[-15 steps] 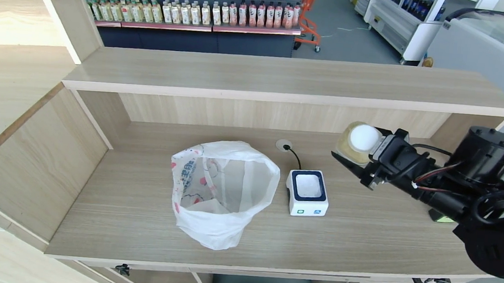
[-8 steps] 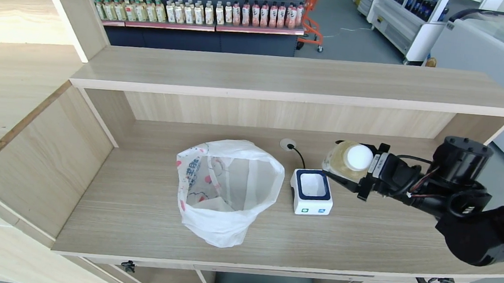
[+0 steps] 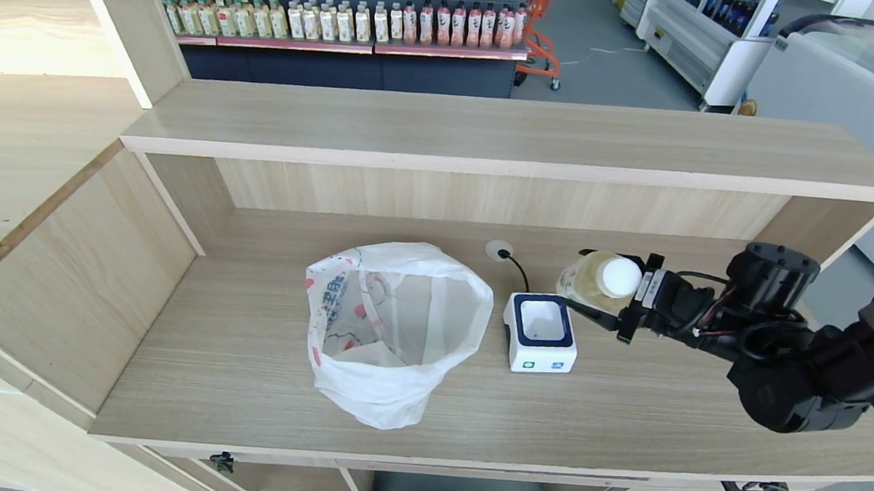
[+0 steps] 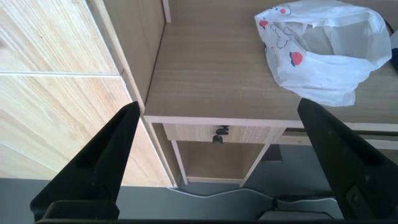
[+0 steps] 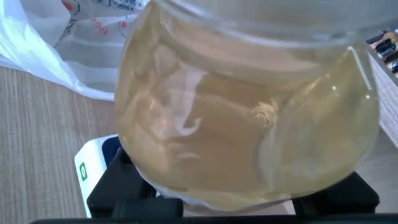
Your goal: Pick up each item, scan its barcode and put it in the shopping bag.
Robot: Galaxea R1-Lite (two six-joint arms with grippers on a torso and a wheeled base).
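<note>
Setting: a shop checkout; a pale wooden counter (image 3: 237, 355) with a raised ledge behind it, and shelves of bottled drinks (image 3: 345, 24) across the aisle.

Left gripper (image 4: 217, 162): is held well above the counter top, looking down over its front edge. Its two dark fingers are spread wide with nothing between them, and it looks parked out of the way.

Shopping bag (image 3: 394, 329): white printed plastic, standing on the counter left of centre. Its mouth gapes upward, so an item can be dropped straight in.

Scanner (image 3: 540, 334): a small white box with a dark-framed window facing up, just right of the bag. Its cable runs back to a port in the counter.

Bottle (image 3: 588, 282): clear, holding pale yellow liquid, with a white cap. It is held off the counter, just right of and behind the scanner. It is held roughly upright across the fingers, cap up and base down. No barcode can be made out.

Right gripper (image 3: 578, 280): fingers pinched on the bottle's body, one on each side. From the right wrist, the scanner's corner shows below the bottle.

Step in hand: probably bringing the bottle to the scanner window; the drop into the bag is not yet done.
</note>
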